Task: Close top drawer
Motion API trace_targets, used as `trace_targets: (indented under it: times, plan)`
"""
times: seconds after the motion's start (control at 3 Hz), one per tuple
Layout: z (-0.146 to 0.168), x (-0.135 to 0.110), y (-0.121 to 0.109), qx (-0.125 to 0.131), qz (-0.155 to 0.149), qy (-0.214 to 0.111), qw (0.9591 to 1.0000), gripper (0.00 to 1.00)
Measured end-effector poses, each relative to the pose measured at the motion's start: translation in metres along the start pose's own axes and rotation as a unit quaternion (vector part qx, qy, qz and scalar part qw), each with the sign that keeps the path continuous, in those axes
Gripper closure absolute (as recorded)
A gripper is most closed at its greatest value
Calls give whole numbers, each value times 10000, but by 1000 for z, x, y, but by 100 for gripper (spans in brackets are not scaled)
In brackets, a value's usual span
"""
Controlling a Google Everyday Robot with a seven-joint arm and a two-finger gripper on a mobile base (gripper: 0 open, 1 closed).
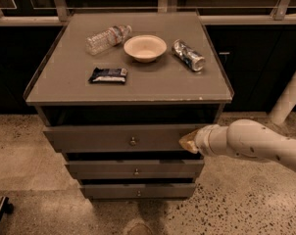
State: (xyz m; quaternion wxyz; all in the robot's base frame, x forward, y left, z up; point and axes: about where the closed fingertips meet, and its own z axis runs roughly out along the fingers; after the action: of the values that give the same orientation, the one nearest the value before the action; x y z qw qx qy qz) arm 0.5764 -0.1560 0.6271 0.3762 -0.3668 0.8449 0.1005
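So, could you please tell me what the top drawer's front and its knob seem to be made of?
The top drawer looks like grey-brown wood or laminate, matte: its flat front shows no glare. Its knob seems to be metal, given a small glint. The hand is at the front's right end.

My gripper [189,141] is at the right end of the top drawer [104,140] front, which juts out under the counter [138,89] with a dark gap above it. To my left the front is flat apart from its knob [133,141]. On the counter, a bottle [108,37], bowl [145,48] and can [188,55] lie around the middle, a snack packet [108,75] nearer the front; the front strip gives room. A white post [287,97] stands behind my arm.
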Motion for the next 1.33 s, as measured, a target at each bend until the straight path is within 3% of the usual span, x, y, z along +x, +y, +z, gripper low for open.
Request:
trace_targets:
  times: [0.33,0.67,1.0,1.33]
  plan:
    - [-2,21,10,-334,34,289,9990,100]
    - [-23,64,2,-669,30,1048,9922,100]
    - [-40,93,6,-890,179,1385,9862,82]
    - [-39,92,7,-901,170,1376,9862,58]
